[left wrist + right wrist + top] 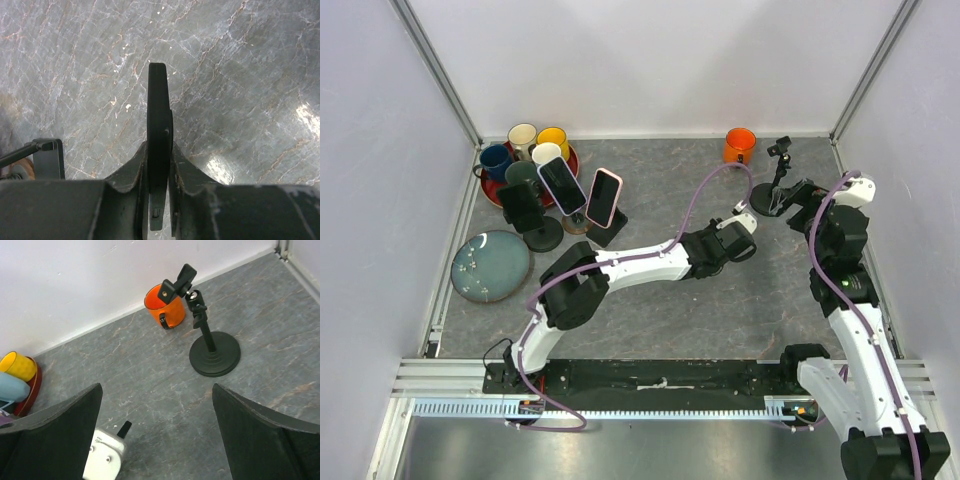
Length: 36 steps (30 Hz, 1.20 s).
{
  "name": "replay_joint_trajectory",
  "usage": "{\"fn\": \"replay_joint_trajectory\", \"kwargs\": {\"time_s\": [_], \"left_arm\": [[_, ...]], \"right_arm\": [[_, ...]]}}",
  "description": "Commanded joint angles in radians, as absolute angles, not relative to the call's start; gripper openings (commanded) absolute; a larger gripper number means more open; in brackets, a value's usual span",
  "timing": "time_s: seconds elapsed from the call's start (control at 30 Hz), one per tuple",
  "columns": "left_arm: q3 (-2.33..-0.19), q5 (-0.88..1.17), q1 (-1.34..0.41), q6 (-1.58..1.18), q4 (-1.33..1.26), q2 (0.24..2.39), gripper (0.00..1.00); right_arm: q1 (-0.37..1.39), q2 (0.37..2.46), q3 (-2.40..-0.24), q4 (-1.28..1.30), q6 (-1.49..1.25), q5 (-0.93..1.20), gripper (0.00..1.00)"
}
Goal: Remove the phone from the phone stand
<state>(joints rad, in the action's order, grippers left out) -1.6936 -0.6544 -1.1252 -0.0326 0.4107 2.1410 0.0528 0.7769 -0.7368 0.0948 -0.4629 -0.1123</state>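
My left gripper (pixel 159 152) is shut on a thin black phone (pixel 159 115), seen edge-on between the fingers and held above the grey marble table. In the top view this gripper (pixel 742 235) is at mid-table, to the left of the black phone stand (pixel 772 190). The stand (pixel 210 345) has a round base and an empty clamp on top. My right gripper (pixel 157 395) is open and empty, just in front of the stand; in the top view it (pixel 790 200) is next to the stand. The phone's tip (pixel 124 428) shows past the left gripper's white body.
An orange mug (pixel 740 146) stands behind the stand. At the far left are two more phones on stands (pixel 562 185) (pixel 604 197), a red tray with several mugs (pixel 530 150) and a blue-grey plate (pixel 490 265). White walls enclose the table.
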Motion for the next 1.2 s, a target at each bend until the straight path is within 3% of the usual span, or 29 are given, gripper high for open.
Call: {"fn": "replay_joint_trajectory", "kwargs": {"time_s": [0.0, 0.3, 0.9, 1.17], "left_arm": [[-1.744, -0.641, -1.129, -0.046, 0.388, 2.175, 0.26], [-1.750, -0.604, -1.155, -0.112, 0.413, 2.201, 0.50], [-1.750, -0.523, -1.181, -0.205, 0.431, 2.233, 0.60], [-1.718, -0.421, -1.166, -0.313, 0.442, 2.099, 0.75]], "right_arm": [[0.072, 0.746, -0.816, 0.182, -0.403, -0.210, 0.98], [0.086, 0.729, -0.851, 0.213, -0.405, -0.196, 0.98], [0.101, 0.713, -0.850, 0.198, -0.377, -0.112, 0.98], [0.104, 0.724, -0.819, 0.163, -0.423, -0.054, 0.98]]}}
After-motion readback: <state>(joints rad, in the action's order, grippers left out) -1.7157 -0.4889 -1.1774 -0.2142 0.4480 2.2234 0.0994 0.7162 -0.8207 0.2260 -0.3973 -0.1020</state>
